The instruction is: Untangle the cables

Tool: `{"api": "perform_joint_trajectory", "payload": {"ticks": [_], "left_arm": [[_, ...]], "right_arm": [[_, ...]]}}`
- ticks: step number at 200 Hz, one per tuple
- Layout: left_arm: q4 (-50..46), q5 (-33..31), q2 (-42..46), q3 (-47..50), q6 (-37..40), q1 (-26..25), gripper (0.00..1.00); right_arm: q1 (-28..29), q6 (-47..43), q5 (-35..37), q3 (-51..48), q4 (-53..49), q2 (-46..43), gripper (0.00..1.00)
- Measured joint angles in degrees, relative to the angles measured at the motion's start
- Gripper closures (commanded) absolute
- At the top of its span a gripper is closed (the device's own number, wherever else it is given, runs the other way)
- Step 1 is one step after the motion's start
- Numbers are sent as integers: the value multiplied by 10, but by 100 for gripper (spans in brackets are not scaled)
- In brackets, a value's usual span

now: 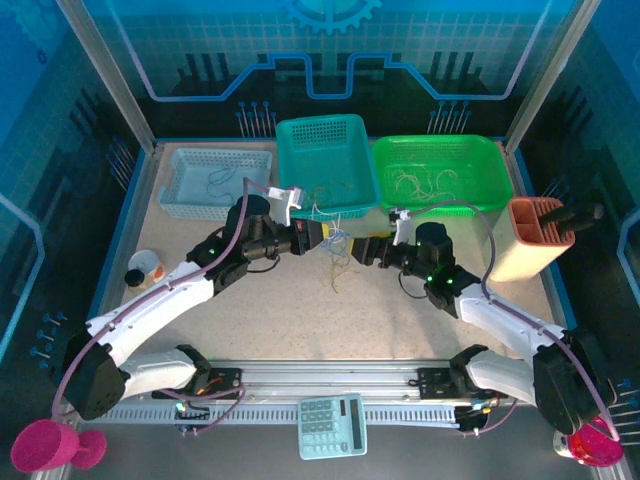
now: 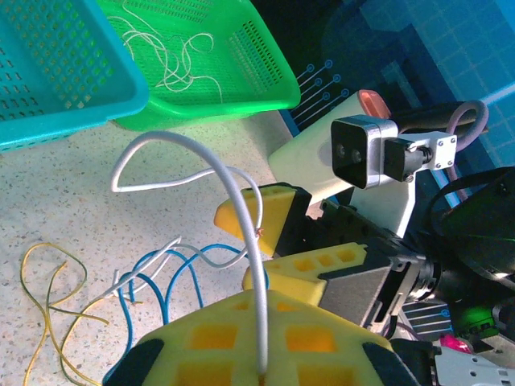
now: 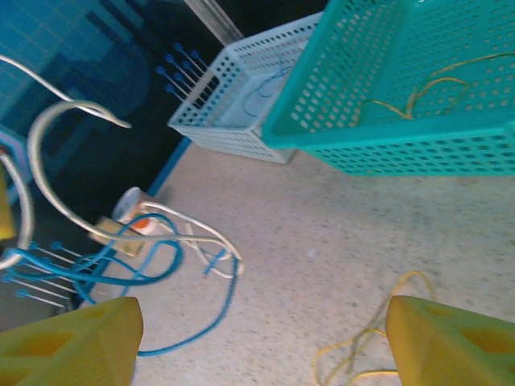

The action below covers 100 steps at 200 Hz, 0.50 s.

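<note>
Speckled beige tabletop [image 1: 400, 320] in a blue-lit enclosure with circuit-pattern walls, and three mesh baskets at the far edge (pale blue [image 1: 200, 210], teal [image 1: 290, 160], green [image 1: 490, 175]). The cables [image 1: 338, 262] are thin white, blue and yellow strands bunched mid-table between the grippers, just in front of the teal basket. The left wrist view adds detail the top view lacks: the left gripper [image 2: 261, 358] is clamped tight on a white cable [image 2: 233, 181] arcing upward, with blue strands [image 2: 161, 277] and yellow strands [image 2: 48, 297] below it. In the right wrist view the right gripper [image 3: 261, 338] gapes wide, holding nothing.
</note>
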<state>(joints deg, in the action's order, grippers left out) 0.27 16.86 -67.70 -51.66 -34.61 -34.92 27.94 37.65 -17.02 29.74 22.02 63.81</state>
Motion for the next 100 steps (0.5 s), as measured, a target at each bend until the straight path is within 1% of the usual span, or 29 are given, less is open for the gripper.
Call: {"api": "perform_joint_trajectory", "payload": {"ticks": [33, 72, 90, 100], "left_arm": [[0, 0, 2, 0, 0, 0, 100], [5, 0, 8, 0, -1, 0, 100], [5, 0, 10, 0, -1, 0, 100], [5, 0, 10, 0, -1, 0, 100]], "right_arm": [[19, 42, -18, 0, 57, 44, 22], [44, 73, -28, 0, 100, 98, 24], [56, 83, -30, 0, 120, 113, 27], [59, 89, -31, 0, 130, 120, 32]]}}
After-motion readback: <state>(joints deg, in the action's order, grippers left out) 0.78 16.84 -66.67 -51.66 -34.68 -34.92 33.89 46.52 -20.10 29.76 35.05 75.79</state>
